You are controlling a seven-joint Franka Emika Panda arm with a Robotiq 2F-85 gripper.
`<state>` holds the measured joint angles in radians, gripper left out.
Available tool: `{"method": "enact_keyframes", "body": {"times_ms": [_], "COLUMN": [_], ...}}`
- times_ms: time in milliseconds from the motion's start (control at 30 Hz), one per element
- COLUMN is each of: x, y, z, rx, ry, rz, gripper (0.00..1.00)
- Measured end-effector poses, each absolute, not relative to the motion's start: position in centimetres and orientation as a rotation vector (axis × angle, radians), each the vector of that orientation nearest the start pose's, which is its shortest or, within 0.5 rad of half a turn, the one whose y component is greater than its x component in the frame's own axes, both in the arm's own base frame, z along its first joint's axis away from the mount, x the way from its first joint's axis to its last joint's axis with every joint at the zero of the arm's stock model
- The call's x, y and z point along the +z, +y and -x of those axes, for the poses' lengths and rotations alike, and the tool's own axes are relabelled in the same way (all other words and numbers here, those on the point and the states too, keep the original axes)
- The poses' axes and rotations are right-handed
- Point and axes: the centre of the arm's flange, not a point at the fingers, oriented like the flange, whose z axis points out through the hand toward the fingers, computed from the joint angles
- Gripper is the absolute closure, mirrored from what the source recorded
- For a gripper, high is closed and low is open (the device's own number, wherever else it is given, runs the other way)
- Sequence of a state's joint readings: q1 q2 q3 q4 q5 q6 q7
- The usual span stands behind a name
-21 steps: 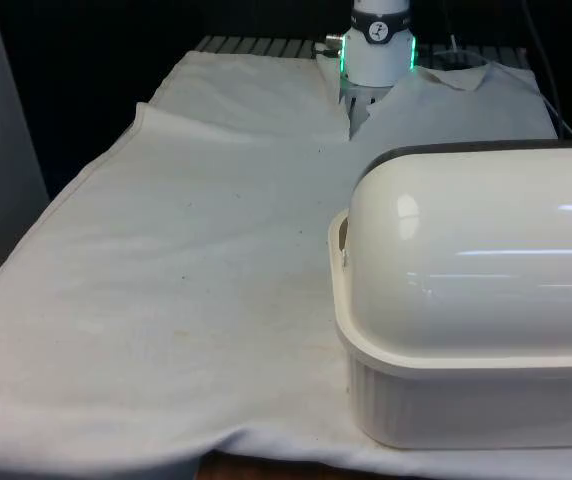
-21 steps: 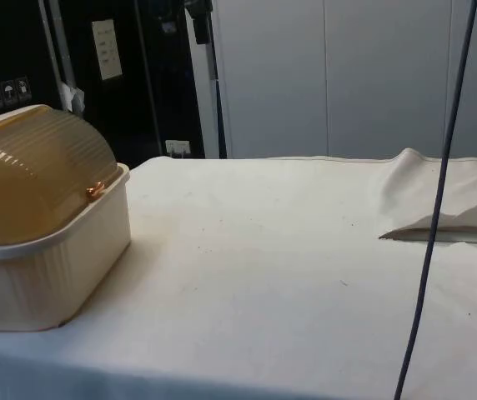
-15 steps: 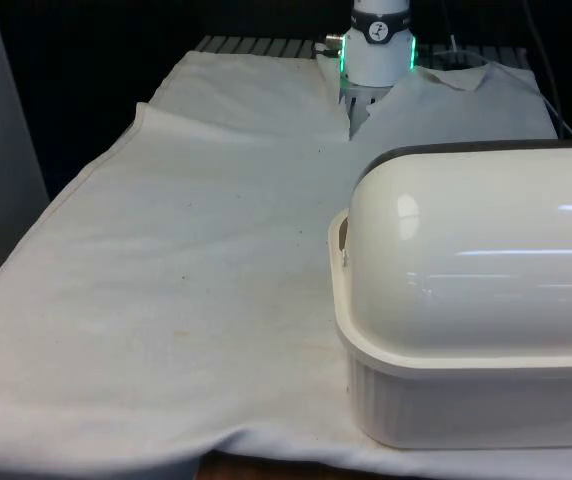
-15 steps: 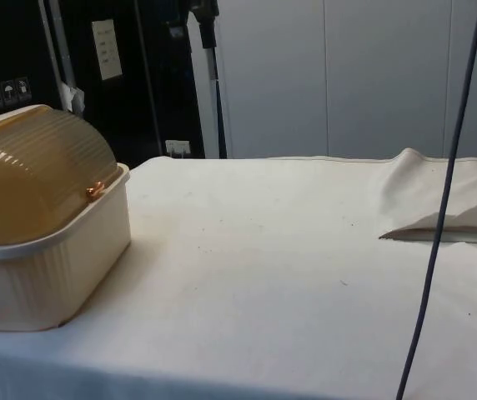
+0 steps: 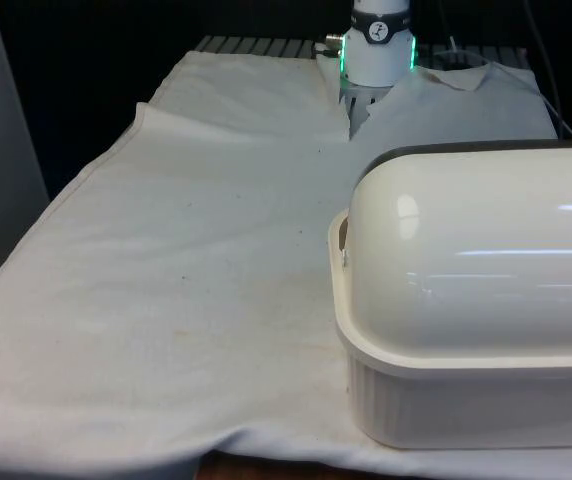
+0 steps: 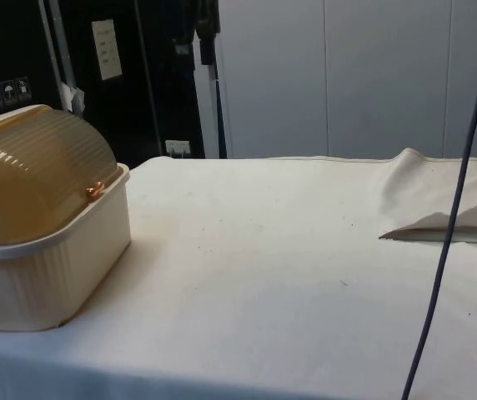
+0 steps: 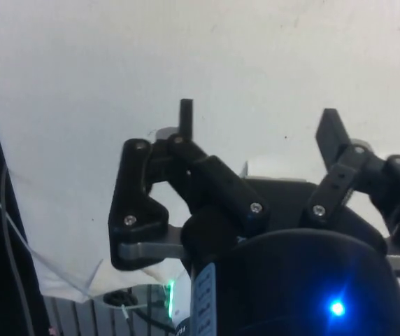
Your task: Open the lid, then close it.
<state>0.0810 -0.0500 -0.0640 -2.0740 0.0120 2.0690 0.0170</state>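
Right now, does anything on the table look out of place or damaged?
Nothing looks damaged or spilled. The bread box sits level with its lid shut. The white cloth is rumpled, with one edge folded up into a ridge. The gripper hangs open above bare cloth.

Covering the table (image 5: 26, 300): a white cloth (image 5: 196, 260), soft and matt, wrinkling in places and showing small specks. Sitting on it: a bread box (image 5: 466, 400) looking like cream plastic, with ribbed walls. Shining on top: the lid (image 5: 476, 250), smooth and glossy in the front view; looking see-through, amber and finely ribbed in the side view (image 6: 38, 179). Holding the lid: a small coppery pin (image 6: 95, 191). Looking like matt black plastic with small shiny screws: the gripper (image 7: 259, 129). Hanging by the table: a thin dark cable (image 6: 451, 242), smooth.
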Motion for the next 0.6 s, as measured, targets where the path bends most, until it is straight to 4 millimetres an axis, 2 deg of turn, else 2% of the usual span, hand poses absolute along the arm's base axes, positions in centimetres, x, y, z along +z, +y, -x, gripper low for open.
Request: {"method": "enact_keyframes", "body": {"times_ms": [100, 133, 200, 233, 367, 400, 433, 600], "x": [45.47, 45.48, 45.48, 45.49, 45.36, 45.35, 45.35, 45.21], "y": [0.99, 0.99, 0.99, 1.04, 1.04, 1.04, 1.04, 1.31], "z": [-53.90, -53.86, -53.86, -53.84, -53.82, -53.80, -53.80, -53.67], "rx": [-0.084, -0.089, -0.089, -0.090, -0.099, -0.103, -0.103, -0.107], "ry": [0.004, 0.003, 0.003, 0.001, 0.000, -0.002, -0.002, -0.009], "rz": [3.125, 3.125, 3.125, 3.125, 3.125, 3.125, 3.125, 3.123], "gripper": [0.38, 0.48, 0.59, 0.59, 0.81, 0.95, 1.00, 1.00]}}
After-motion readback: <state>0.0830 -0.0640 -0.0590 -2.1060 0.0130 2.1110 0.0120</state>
